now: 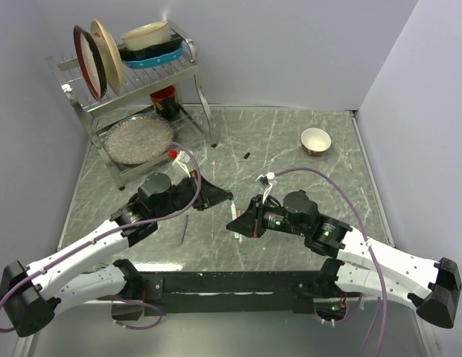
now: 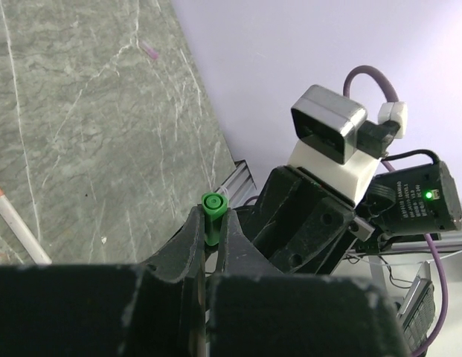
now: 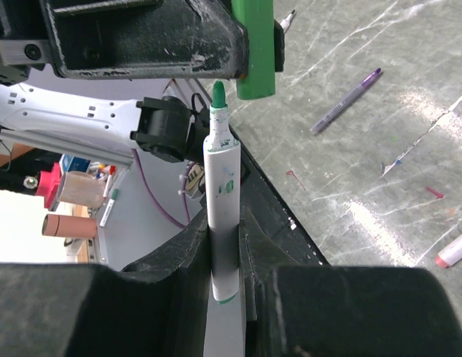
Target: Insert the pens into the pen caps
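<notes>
My left gripper (image 2: pixel 213 224) is shut on a green pen cap (image 2: pixel 213 212), whose closed end sticks out past the fingertips. A white-barrelled pen (image 3: pixel 222 186) with a bare green tip stands between the fingers of my right gripper (image 3: pixel 225 223), which is shut on it. In the right wrist view the green cap (image 3: pixel 254 52) hangs just right of the pen's tip and slightly above it, not over it. From above, the left gripper (image 1: pixel 228 199) and right gripper (image 1: pixel 241 226) meet at the table's middle. Another pen (image 2: pixel 18 232) with a red-orange end lies on the table.
A thin purple pen (image 1: pixel 184 227) lies near the left arm. A small black cap (image 1: pixel 247 155) lies further back. A dish rack (image 1: pixel 134 74) with plates stands at the back left, over a glass dish (image 1: pixel 138 139). A small bowl (image 1: pixel 315 140) sits back right.
</notes>
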Tool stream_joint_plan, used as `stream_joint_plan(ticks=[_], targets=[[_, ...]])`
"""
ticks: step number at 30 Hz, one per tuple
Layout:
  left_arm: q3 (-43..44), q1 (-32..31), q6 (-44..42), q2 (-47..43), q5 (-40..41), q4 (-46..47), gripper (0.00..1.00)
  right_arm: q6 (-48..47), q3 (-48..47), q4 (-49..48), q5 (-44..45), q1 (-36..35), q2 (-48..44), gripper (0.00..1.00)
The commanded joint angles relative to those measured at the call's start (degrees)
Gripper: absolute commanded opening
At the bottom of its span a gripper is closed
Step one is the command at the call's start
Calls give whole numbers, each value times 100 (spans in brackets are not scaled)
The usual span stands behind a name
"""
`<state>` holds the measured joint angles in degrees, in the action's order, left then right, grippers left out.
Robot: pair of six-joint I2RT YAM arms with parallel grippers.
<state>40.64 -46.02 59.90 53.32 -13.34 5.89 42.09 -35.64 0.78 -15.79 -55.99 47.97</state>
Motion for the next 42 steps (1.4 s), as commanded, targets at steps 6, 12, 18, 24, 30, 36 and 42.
stream_joint_plan(ticks=[6,12,18,24,30,36,42], targets=[[418,-12,118,-190,227,-71,1,19,-145,-201,-91,9,-15,0],[401,-12,110,-164,78,26,1,19,-180,-201,-91,9,-6,0],[348,-12,92,-120,-28,88,1,-7,-198,-183,-47,9,-15,0],[348,-21,22,-76,-98,44,1,1,-198,-218,-56,9,2,0],[278,-30,-22,-59,-107,44,1,1,-207,-218,-38,9,2,0],[313,-144,-197,-15,-2,-149,1,28,-216,-183,23,9,-24,0],[304,-197,-250,-23,-177,-97,1,98,-180,-183,94,9,11,0]])
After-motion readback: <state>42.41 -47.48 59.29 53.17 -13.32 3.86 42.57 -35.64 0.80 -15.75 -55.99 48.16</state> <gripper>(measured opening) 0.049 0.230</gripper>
